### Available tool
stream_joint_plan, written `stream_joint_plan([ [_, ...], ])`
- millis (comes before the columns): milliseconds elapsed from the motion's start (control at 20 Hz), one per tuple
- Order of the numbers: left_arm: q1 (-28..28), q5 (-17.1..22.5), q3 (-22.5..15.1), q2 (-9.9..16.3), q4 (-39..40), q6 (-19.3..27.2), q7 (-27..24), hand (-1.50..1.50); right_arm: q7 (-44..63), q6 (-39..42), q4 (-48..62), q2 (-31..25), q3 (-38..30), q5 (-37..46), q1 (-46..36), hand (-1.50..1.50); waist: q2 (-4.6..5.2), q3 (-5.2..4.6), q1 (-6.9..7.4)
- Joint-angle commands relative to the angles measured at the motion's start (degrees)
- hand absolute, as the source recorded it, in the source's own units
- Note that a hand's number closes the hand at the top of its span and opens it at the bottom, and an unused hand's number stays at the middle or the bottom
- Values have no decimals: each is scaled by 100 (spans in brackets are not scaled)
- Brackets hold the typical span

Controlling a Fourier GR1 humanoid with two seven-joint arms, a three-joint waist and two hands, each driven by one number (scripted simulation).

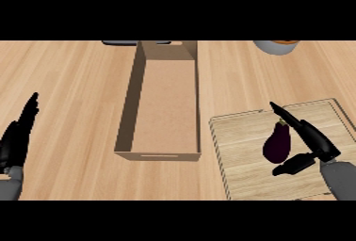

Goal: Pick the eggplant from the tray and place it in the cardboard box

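Observation:
A dark purple eggplant (pixel 277 143) lies on the light wooden tray (pixel 240 141) at the right. My right hand (pixel 314 141) is over the tray just right of the eggplant, fingers straight and pointing away, thumb below the eggplant's near end; the hand is open and not closed on it. The open cardboard box (pixel 164 101) stands lengthwise at the centre, left of the tray, with nothing inside. My left hand (pixel 17 136) rests open at the left edge, fingers up.
A grey bowl (pixel 277 46) with something orange in it sits at the top right edge. A dark object (pixel 118 43) peeks out behind the box's far left corner. Bare wooden counter surrounds the box.

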Motion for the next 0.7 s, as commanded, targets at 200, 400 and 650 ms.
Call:
stream_joint_plan([
  [200,184,-233,248,-105,-406,-188,113,0,-121,259,-263,326,-256,43,-77,-150,7,16,15],
  [400,-25,-560,165,-414,12,-24,-18,0,432,267,-1732,440,-92,115,658,-150,3,12,-34],
  [650,-422,-496,508,-343,338,-293,19,0,1232,683,-2550,404,-221,40,802,-150,6,12,-41],
])
